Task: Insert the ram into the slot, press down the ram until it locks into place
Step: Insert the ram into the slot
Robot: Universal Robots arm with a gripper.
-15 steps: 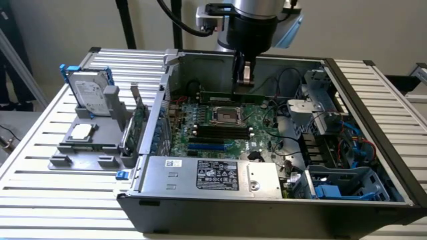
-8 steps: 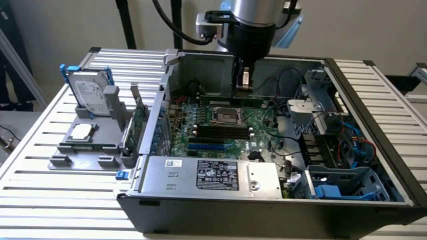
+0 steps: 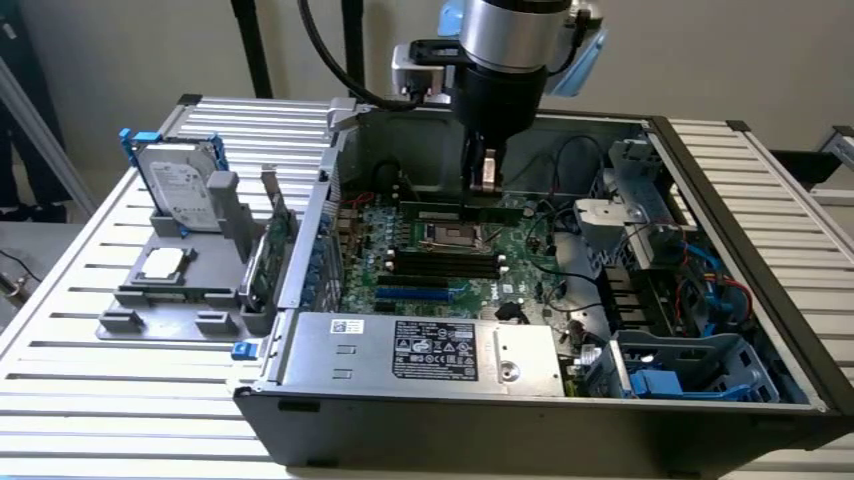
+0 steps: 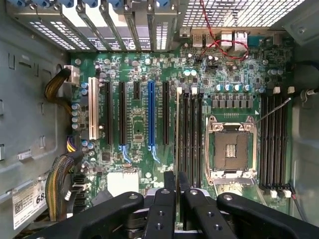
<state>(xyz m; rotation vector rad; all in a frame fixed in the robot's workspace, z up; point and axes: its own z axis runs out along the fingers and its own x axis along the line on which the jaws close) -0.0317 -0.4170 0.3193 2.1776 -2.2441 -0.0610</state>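
Green and thin, the ram (image 3: pixel 461 210) sits level over the far part of the motherboard (image 3: pixel 521 270) in the exterior view. The gripper (image 3: pixel 486 182) is clamped on its upper edge, and the socket under it is hidden, so whether it is seated cannot be told. In the wrist view the ram (image 4: pixel 178 129) shows edge-on as a pale line between the closed fingers (image 4: pixel 168 191), along the outermost slot (image 4: pixel 182 139) beside the CPU socket (image 4: pixel 230 149), with its near end hidden behind the fingertips.

light: bright, even, from above | glare: vent grille (image 4: pixel 239 12) washed white | shadow: case (image 3: pixel 534 425) interior dim
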